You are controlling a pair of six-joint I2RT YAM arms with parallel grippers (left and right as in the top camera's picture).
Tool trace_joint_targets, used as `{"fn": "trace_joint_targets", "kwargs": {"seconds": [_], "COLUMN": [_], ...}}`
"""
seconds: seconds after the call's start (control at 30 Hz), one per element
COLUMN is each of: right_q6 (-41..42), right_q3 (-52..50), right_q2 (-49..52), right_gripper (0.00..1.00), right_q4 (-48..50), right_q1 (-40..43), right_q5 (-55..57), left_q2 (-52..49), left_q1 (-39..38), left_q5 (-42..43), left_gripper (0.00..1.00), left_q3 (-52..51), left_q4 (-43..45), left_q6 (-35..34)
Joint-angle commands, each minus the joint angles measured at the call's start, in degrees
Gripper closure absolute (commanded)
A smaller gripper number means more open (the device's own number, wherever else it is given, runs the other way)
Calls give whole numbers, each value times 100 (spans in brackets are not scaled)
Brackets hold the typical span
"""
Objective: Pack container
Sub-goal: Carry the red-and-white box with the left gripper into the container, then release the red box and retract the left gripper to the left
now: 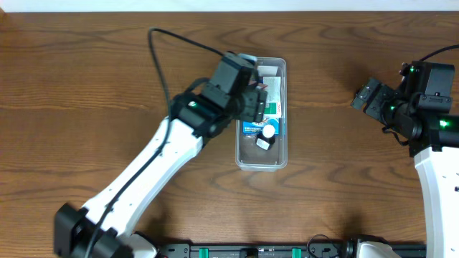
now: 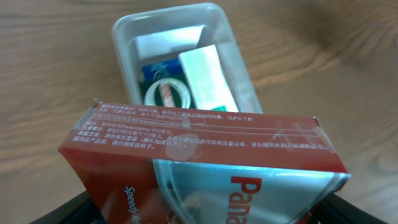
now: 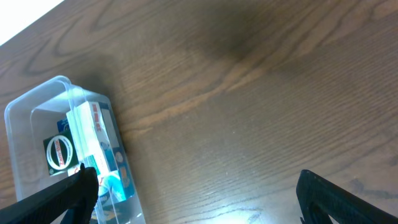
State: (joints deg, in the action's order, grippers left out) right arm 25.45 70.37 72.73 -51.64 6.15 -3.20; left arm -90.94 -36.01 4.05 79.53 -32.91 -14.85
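Overhead, the left gripper (image 1: 257, 100) hangs over the clear container (image 1: 285, 136), which stands at the middle of the table (image 1: 86, 86). The gripper is clenched on a red box (image 2: 205, 149) above the container's open top. Inside the container lie a dark green box with a white ring on it, a white box (image 2: 208, 81) and a blue packet (image 2: 152, 71). Far right, the right gripper (image 1: 364, 97) hovers released, well apart from the container.

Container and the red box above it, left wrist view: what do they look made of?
The container looks like clear plastic with a slightly frosted finish; its contents show through the walls. The red box is apparently printed cardboard, judging by its sharp folded edges. It has a glossy silver panel and clear tape that catches the light.
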Motion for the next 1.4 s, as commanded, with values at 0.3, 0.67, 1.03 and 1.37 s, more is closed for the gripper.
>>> {"fn": "trace_joint_targets", "kwargs": {"seconds": [0.3,0.67,1.03,1.37], "right_q6": [22,22,22,22], "right_q3": [13,13,13,13], "right_q2": [-9,-9,-9,-9], "right_gripper": [1,1,1,1], "right_q4": [-7,-7,-7,-7], "right_q1": [26,26,26,26], "right_q5": [-7,-7,-7,-7], "left_q2": [-1067,-1635,-1641,-1152], "left_q1": [-146,-129,-2,0], "left_q5": [-109,-492,-645,-1023], "left_gripper": [19,18,1,2], "left_q3": [87,87,107,575], "left_q4": [1305,1982,2256,1480], "left_q6": [118,155,448,452]}}
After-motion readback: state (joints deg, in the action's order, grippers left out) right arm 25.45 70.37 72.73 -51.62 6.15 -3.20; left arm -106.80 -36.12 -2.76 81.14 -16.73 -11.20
